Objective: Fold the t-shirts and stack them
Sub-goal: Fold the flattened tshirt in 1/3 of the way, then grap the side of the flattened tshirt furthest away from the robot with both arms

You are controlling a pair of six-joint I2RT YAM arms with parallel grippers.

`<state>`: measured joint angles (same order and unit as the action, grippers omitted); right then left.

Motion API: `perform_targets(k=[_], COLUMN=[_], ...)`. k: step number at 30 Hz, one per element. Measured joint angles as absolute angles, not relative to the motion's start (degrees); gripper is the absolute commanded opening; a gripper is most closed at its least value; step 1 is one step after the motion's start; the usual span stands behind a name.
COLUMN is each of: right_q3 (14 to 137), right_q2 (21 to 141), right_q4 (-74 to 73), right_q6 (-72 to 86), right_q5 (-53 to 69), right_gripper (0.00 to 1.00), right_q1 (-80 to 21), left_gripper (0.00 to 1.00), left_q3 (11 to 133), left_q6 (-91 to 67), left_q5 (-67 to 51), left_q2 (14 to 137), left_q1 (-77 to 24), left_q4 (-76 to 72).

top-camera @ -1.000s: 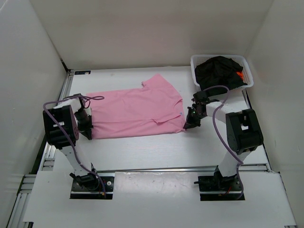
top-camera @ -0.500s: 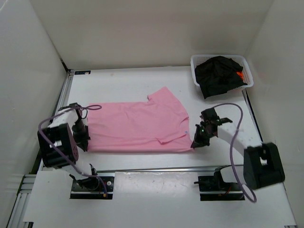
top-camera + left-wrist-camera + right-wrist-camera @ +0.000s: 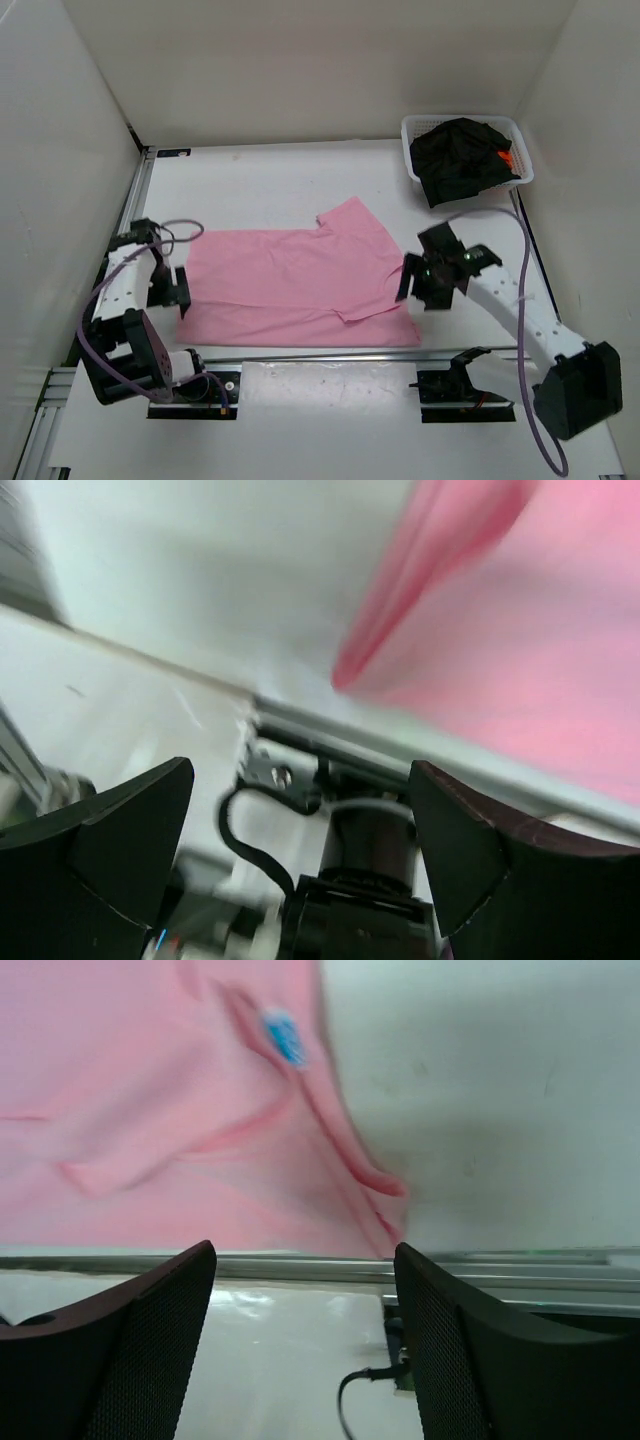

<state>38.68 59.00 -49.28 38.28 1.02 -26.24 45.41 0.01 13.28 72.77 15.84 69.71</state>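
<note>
Gaping wide, the left hand (image 3: 175, 292) sits low at the left edge of the pink t-shirt (image 3: 290, 285), and its wrist view shows both fingers (image 3: 120, 840) spread with nothing between them and a corner of pink cloth (image 3: 520, 630) just beyond. The right hand (image 3: 415, 285) is likewise open and empty, its fingers (image 3: 130, 1350) apart, just beside the shirt's right edge. From that wrist view a small blue label (image 3: 283, 1038) shows on the cloth (image 3: 150, 1110).

The pink shirt lies spread out on the bench (image 3: 300, 180) between the two hands, close to the near edge, with one sleeve pointing toward the far side and a small crease near its right end.

Well apart from it, in the far right corner, stands a white basket (image 3: 460, 118). It holds the crumpled black t-shirt (image 3: 460, 155), which spills over the near rim, with a bit of the orange t-shirt (image 3: 505, 158) showing at its right side.
</note>
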Motion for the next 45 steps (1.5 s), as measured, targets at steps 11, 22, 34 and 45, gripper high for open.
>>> perform_targets(k=[11, 22, 34, 45], right_q3=[113.3, 132.44, 132.27, 132.4], right_q2=[112.46, 145.51, 145.38, 146.74], right_q4=[-51.13, -41.89, -44.1, -46.26], right_q6=[22.22, 31.46, 36.82, 41.8], right_q5=[0.47, 1.41, -3.9, 3.22], right_gripper=[0.78, 0.78, 0.64, 0.0], right_q1=[-26.22, -23.0, -23.03, -22.85], left_gripper=[1.0, 1.0, 0.96, 0.59], left_q3=[84.36, 96.49, 101.1, 96.75], left_q6=[0.01, -0.01, 0.03, 0.6], left_q5=[3.16, -7.81, -7.84, -5.69], left_q2=[95.77, 123.9, 127.35, 125.43], left_q1=[16.78, 16.53, 13.04, 12.25], left_q4=[60.1, 53.8, 51.07, 48.51])
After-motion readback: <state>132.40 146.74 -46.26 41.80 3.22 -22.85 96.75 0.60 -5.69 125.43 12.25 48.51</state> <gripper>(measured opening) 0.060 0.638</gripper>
